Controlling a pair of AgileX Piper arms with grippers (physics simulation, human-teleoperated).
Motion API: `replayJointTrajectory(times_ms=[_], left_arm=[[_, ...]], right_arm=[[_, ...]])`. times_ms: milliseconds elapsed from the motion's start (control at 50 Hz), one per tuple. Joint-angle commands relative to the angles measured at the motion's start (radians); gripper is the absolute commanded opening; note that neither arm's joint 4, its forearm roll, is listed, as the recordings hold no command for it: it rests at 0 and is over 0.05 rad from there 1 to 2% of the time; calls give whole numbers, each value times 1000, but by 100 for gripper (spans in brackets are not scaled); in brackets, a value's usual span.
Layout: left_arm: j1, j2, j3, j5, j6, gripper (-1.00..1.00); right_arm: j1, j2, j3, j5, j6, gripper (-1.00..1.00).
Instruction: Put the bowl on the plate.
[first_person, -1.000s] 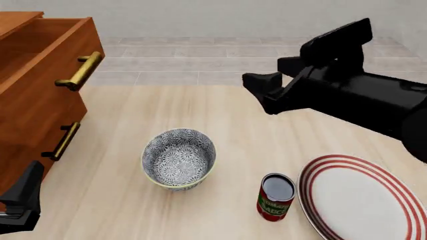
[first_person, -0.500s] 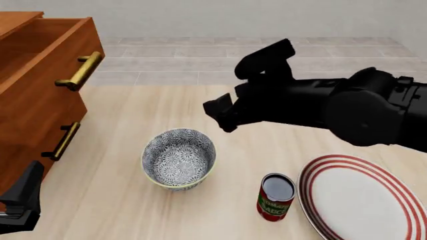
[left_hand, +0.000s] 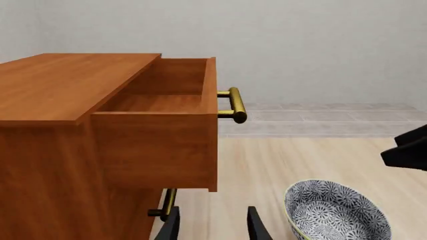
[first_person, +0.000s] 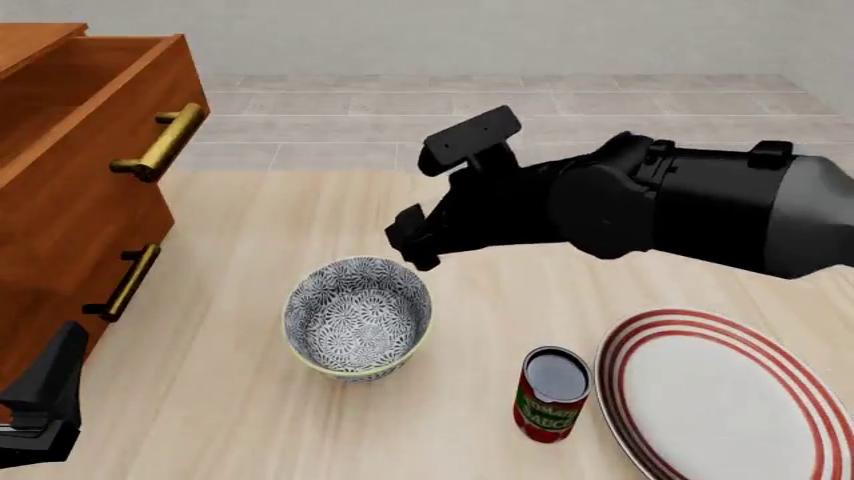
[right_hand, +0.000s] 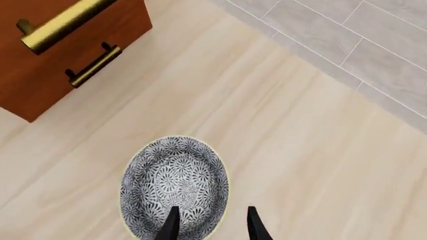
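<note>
One bowl (first_person: 356, 317), one plate (first_person: 722, 398) and one red can (first_person: 551, 394) sit on the surface (first_person: 240, 400). One wooden drawer unit (first_person: 74, 180) stands there, and two end effectors show.

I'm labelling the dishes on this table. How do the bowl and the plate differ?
The bowl is deep with tall walls; the plate is flat and shallow. The bowl carries a dense grey-and-white floral pattern with a pale yellowish rim; the plate is plain white with red rings around its edge. The plate is the wider of the two, and is partly cut off by the front view's edge, while the bowl shows whole. Both are round, upright and empty.
</note>
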Motion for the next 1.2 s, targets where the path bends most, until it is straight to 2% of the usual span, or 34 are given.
replayJointTrajectory(times_ms=[20, 220, 1200], left_arm=[[0, 0, 0, 0, 0, 100], [0, 0, 0, 0, 0, 100], [0, 0, 0, 0, 0, 100]], right_arm=[[-16, 110, -47, 3, -16, 100], [-52, 188, -79, -8, -30, 100], [-41, 358, -60, -87, 5, 100]])
